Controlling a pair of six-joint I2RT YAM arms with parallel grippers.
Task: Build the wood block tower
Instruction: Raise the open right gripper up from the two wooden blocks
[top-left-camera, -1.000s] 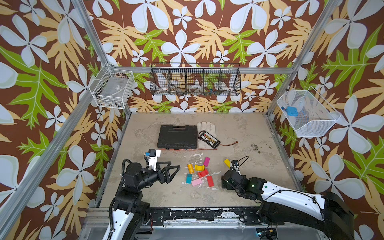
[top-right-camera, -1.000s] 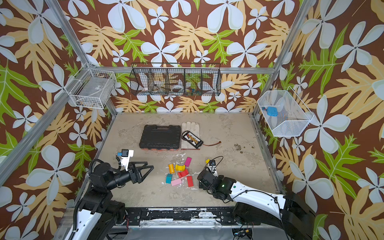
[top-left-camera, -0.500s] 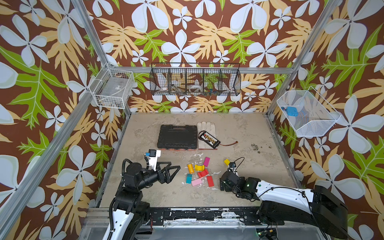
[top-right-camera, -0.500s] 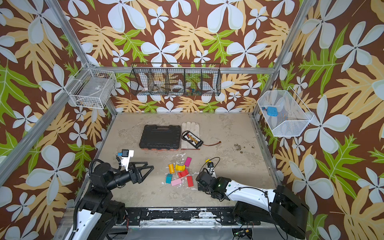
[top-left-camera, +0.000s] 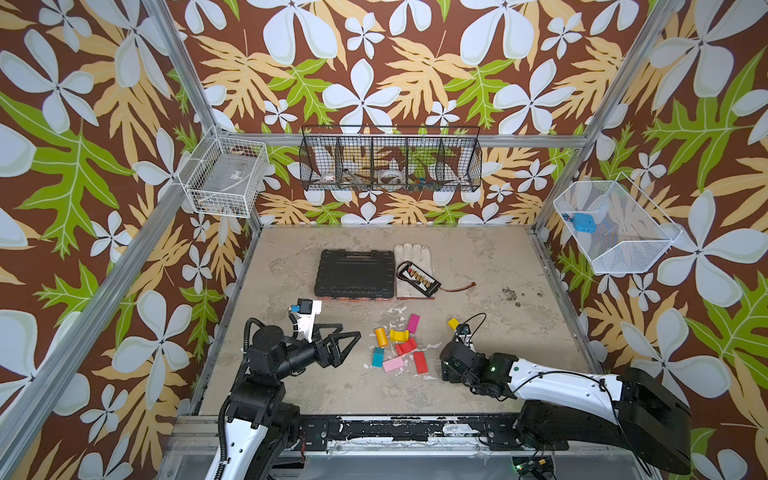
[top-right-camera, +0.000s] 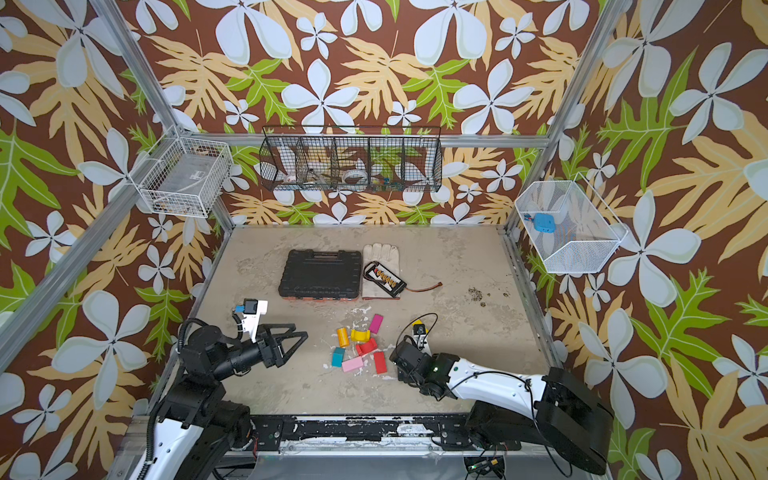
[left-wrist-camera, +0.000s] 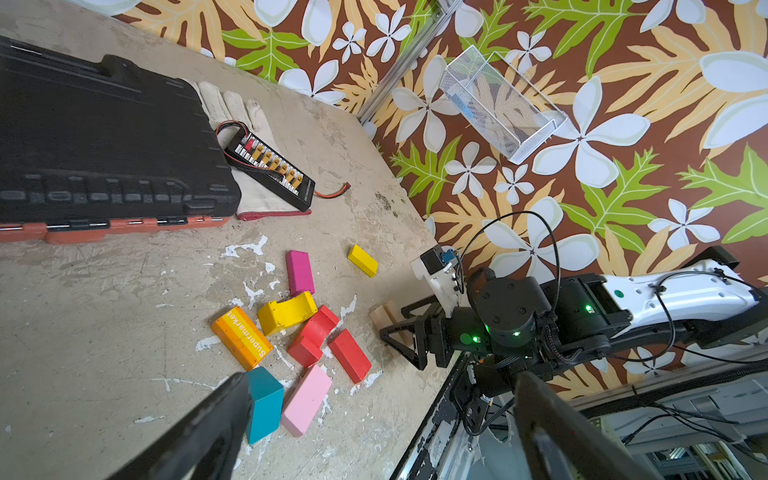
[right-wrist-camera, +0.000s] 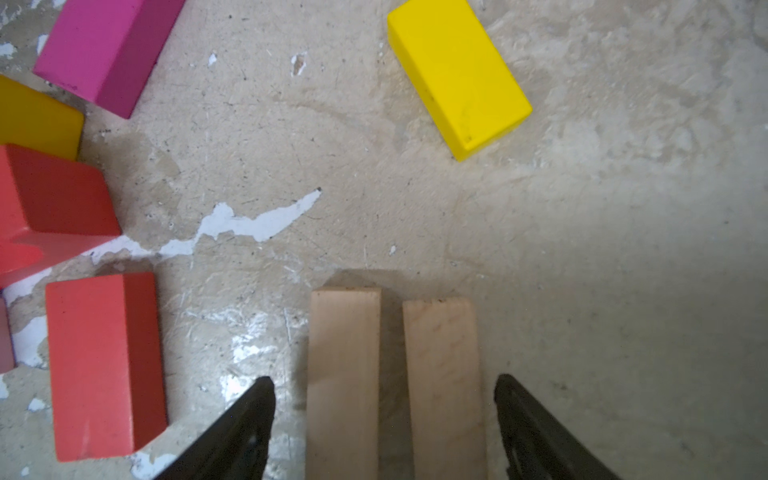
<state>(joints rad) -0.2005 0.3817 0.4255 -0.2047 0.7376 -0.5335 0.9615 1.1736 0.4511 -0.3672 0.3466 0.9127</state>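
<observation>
On the table (top-left-camera: 498, 266), the left gripper (top-left-camera: 349, 349) is hovering wide open just left of the loose wood blocks (top-left-camera: 419, 361), which are lying flat in a scattered cluster near the front middle. The right gripper (right-wrist-camera: 384, 382) is straddling two tan blocks (right-wrist-camera: 345, 353), jaws parted and a gap showing on either side. These are lying side by side, long axes parallel to the fingers (right-wrist-camera: 249, 424), pointing toward a lone yellow brick (right-wrist-camera: 457, 79).

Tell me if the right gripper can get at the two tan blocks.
Probably yes: the right gripper straddles the tan blocks, its jaws open on either side, with nothing in the way.
</observation>
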